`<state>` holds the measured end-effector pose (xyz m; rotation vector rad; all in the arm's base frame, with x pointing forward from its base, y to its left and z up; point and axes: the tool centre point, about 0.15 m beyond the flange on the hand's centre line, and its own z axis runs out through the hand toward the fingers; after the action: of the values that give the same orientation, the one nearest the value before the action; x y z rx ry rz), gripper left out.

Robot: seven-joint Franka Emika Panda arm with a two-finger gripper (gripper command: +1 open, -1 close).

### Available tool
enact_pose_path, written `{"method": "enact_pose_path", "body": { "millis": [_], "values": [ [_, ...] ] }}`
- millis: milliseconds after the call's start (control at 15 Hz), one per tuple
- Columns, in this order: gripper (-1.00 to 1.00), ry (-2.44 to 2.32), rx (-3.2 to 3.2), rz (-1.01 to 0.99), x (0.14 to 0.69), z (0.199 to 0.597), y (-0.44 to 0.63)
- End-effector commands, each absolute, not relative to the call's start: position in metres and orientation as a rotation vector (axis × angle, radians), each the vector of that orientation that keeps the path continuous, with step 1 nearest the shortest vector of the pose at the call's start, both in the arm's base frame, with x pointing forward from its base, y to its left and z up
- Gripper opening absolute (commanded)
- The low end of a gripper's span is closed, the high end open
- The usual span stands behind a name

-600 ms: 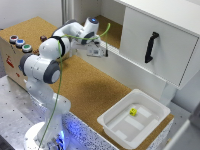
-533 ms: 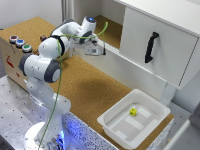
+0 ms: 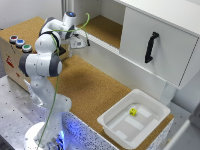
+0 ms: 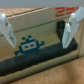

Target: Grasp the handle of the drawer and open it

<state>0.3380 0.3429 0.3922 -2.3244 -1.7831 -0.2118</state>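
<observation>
The arm [image 3: 42, 62] is a jointed column of smooth white and grey shells, rising from a base at the lower part of the exterior view's left and folding back over the surface [image 3: 90, 90], a flat sheet of speckled brown cork. A green cable [image 3: 55, 90] runs along the arm. The gripper [image 3: 79, 42] sits near the far edge of the cork, beside a low white wall [image 3: 112, 57]. In the wrist view its two pale fingers [image 4: 6, 29] are spread wide apart with nothing between them; behind them stands a wooden face [image 4: 37, 35] printed with a blocky blue pixel figure [image 4: 29, 46] above a dark band. The cabinet [image 3: 165, 42] is a plain white box with flat, matte panels, on the exterior view's right and well apart from the gripper. Its handle [image 3: 151, 47] is a slim black bar, slightly curved with bent ends, mounted upright on the front panel; nothing touches it. A shallow white plastic tray [image 3: 117, 125] with rounded corners rests on the cork nearest the camera, holding a small yellow object [image 3: 133, 112]. A wooden box [image 3: 12, 55] on the exterior view's left carries three round coloured caps [image 3: 19, 43].
</observation>
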Motion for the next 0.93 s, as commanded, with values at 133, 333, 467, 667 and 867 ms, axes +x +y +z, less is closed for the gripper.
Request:
{"method": "enact_pose_path", "body": {
  "millis": [133,333,467,667,867],
  "values": [
    [-1.00,-1.955,-2.248,-0.146,0.327,0.354,0.394],
    [-1.00,-1.936,-2.273,-0.165,0.341,0.334,0.401],
    [-1.00,-1.959,-2.260,-0.178,0.345,0.326,0.402],
    [-1.00,-1.976,-2.275,-0.170,0.350,0.317,0.396],
    [-1.00,-1.957,-2.297,-0.175,0.353,0.318,0.386]
  ]
}}
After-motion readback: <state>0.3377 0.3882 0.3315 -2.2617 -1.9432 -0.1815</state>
